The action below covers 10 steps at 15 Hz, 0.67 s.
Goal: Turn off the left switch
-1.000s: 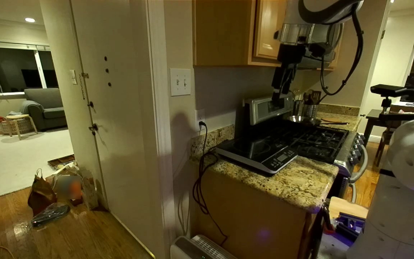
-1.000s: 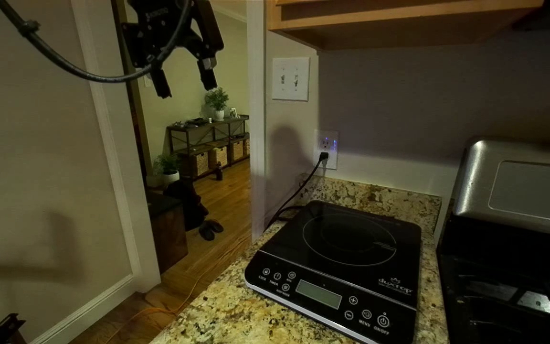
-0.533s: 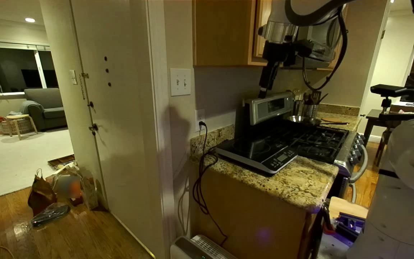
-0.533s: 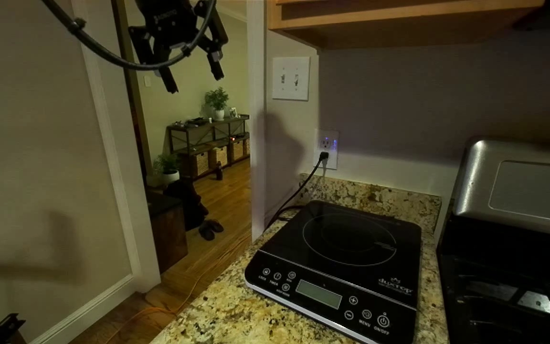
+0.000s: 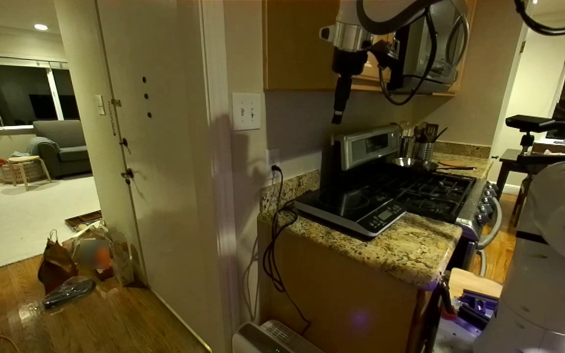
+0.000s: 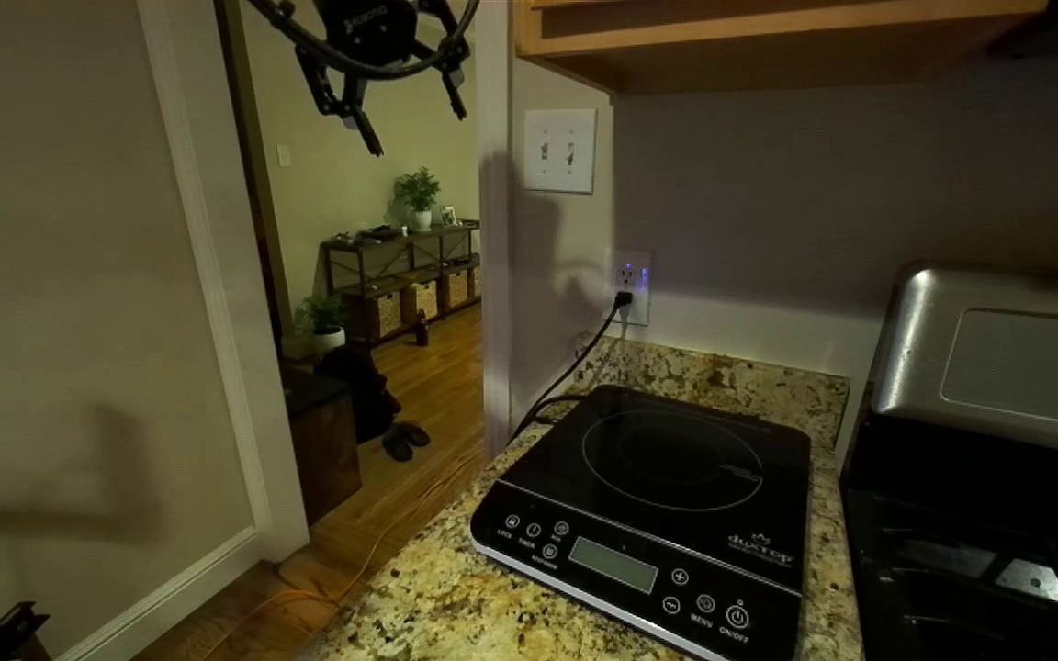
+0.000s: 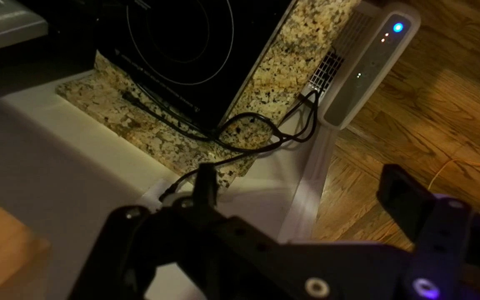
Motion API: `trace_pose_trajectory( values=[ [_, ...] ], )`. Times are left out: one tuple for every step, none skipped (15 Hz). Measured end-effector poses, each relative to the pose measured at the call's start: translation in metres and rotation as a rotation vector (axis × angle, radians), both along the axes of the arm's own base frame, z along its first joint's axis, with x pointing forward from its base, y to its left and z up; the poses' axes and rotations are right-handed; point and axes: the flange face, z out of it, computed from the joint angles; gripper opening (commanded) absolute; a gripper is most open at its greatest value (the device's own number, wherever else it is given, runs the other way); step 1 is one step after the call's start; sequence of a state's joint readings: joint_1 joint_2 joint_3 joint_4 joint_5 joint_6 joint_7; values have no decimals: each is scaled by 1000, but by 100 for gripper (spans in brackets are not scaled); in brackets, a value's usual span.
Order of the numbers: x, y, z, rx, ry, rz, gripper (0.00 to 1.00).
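Observation:
The left switch [image 5: 242,112] is the left-hand toggle on the white switch plate [image 5: 246,125] on the beige wall, beside the door frame. It also shows in the other exterior view [image 6: 545,152]; which way it is flipped is too small to tell. The plate is partly in the wrist view. My gripper [image 6: 419,135] is open and empty, pointing down, in the air in front of the wall and apart from the plate. In an exterior view the gripper [image 5: 336,119] appears edge-on, right of the plate. In the wrist view the gripper [image 7: 298,171] shows its fingers wide apart.
A wooden cabinet [image 5: 302,44] hangs right of the plate. Below are an outlet [image 6: 636,312] with a black cord, an induction cooktop [image 6: 676,459] on the granite counter [image 6: 419,597], and a stove [image 5: 434,189]. The door frame [image 6: 495,275] stands left of the plate.
My gripper has moved left in one exterior view, and right and up in the other, nearer the switch plate. It has turned edge-on in one view. Its shadow on the wall has shifted. The fingers stay open.

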<state>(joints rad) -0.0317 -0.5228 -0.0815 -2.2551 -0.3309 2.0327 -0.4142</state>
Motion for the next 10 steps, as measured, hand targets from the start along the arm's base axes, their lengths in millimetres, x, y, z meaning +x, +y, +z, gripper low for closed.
trace_pose_trajectory(
  values=[
    [6, 3, 1, -8, 0, 15, 100],
    [10, 8, 1, -13, -2, 27, 100],
    [13, 12, 1, -17, -9, 37, 100],
    [15, 18, 2, -18, -24, 39, 100],
    [17, 23, 3, -16, -45, 34, 100],
    [18, 27, 4, -7, -77, 14, 100],
    [20, 31, 6, 6, -112, -20, 100],
    [21, 34, 7, 24, -140, -63, 100],
    [21, 37, 8, 41, -159, -108, 100],
    [20, 38, 8, 57, -176, -155, 100]
  ],
)
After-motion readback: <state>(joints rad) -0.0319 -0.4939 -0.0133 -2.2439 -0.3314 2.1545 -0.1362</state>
